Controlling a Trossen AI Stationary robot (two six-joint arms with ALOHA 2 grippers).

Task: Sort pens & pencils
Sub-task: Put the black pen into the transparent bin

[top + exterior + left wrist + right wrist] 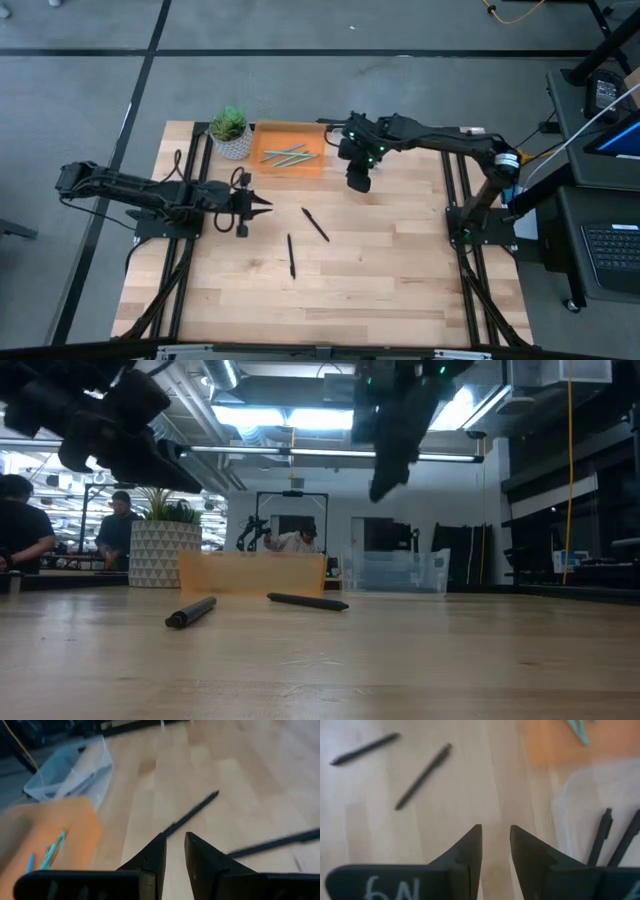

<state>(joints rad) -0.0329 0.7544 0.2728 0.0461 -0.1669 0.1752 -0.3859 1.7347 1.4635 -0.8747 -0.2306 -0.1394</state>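
Note:
Two black pens lie flat on the wooden table: one (316, 224) (422, 776) and one nearer the front edge (291, 256) (365, 748). Light blue-grey pencils (288, 156) (52, 851) lie in an orange tray (262, 140). Two more black pens (602, 835) lie in a clear bin (600, 795) (75, 770) beside the tray. My left gripper (266, 207) (175, 837) hovers left of the loose pens, its fingers a narrow gap apart, holding nothing. My right gripper (359, 185) (496, 827) hangs above the table by the clear bin, narrowly open and holding nothing.
A potted plant (230, 130) (165, 550) stands left of the orange tray at the table's far edge. Bare wood stretches around and in front of the loose pens. People sit in the room behind the table (20, 525).

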